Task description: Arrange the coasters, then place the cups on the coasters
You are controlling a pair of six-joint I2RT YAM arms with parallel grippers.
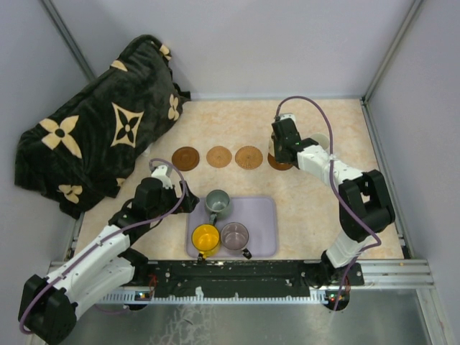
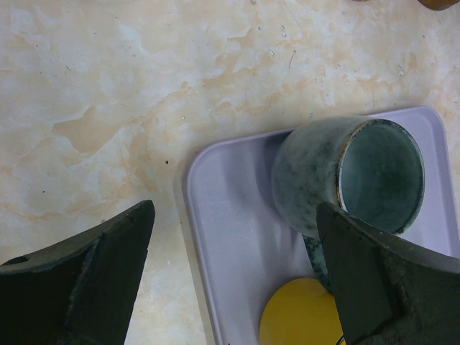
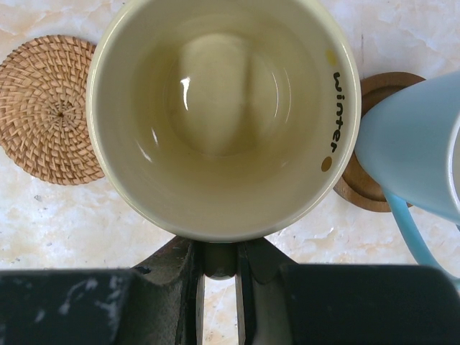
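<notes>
- Left gripper (image 2: pixel 236 215): mine, jaws wide apart, holding nothing. It hangs over the left rim of the tray (image 2: pixel 230 244), one finger above the table (image 2: pixel 108 86) and the other beside the green cup (image 2: pixel 309 172).
- Tray: green cup upright at the back. Yellow cup (image 1: pixel 205 238) and purple cup (image 1: pixel 234 235) sit side by side in front.
- Right gripper (image 3: pixel 219 260): mine, clamped on the near side of the cream cup (image 3: pixel 215 108), which is upright. Whether it rests on a coaster, I cannot tell.
- Beside it: woven coaster (image 3: pixel 47 108) to the left, bare. Blue cup (image 3: pixel 410 158) to the right, on a dark coaster (image 3: pixel 359 190).
- Further left in the row: tan coaster (image 1: pixel 218 156) and brown coaster (image 1: pixel 185 158), both bare.
- Far left corner: black cloth (image 1: pixel 93 122), heaped.
</notes>
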